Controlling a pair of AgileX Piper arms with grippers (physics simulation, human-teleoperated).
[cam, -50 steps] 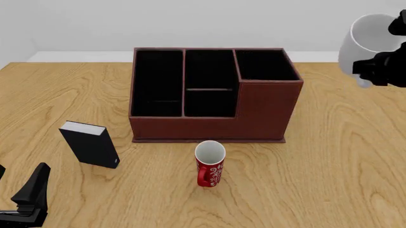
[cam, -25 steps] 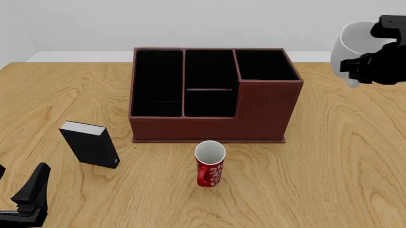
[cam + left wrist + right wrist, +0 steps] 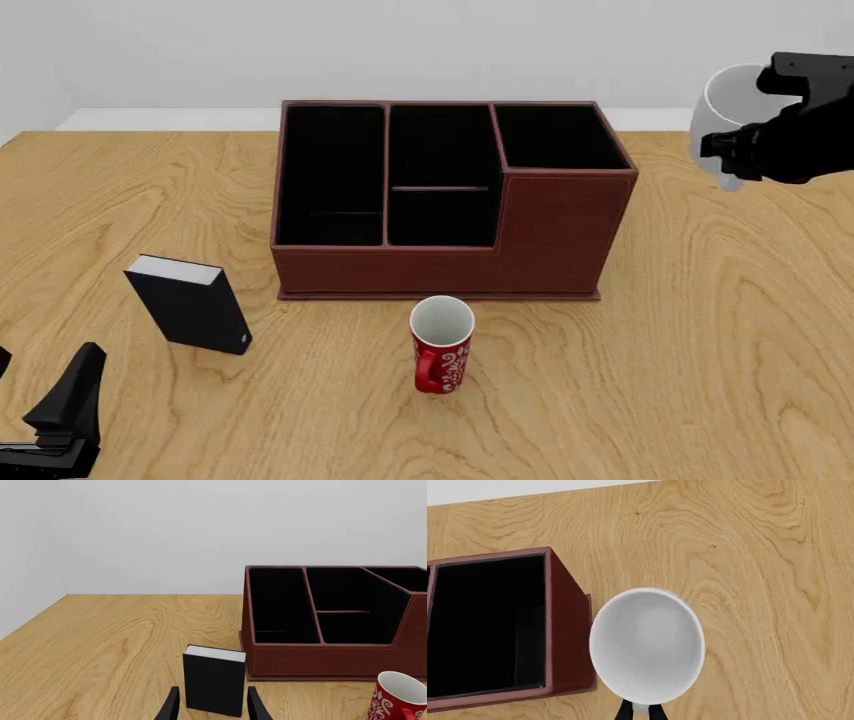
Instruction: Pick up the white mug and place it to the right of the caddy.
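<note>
The white mug [image 3: 722, 118], plain glossy ceramic, hangs in the air at the far right, above the counter [image 3: 721, 330] and right of the caddy [image 3: 447, 200]. The right gripper [image 3: 747, 140] holds it, its jaws closed on the mug's near side. The caddy is a rectangular box of dark red-brown, leather-look material with four black-lined compartments. Near it stands a red mug [image 3: 442, 345] with white swirls; no writing is legible. Far left stands a black book-like box [image 3: 190, 303] with a white top. The left gripper [image 3: 211, 705] rests low at the near left, its jaws apart and empty.
</note>
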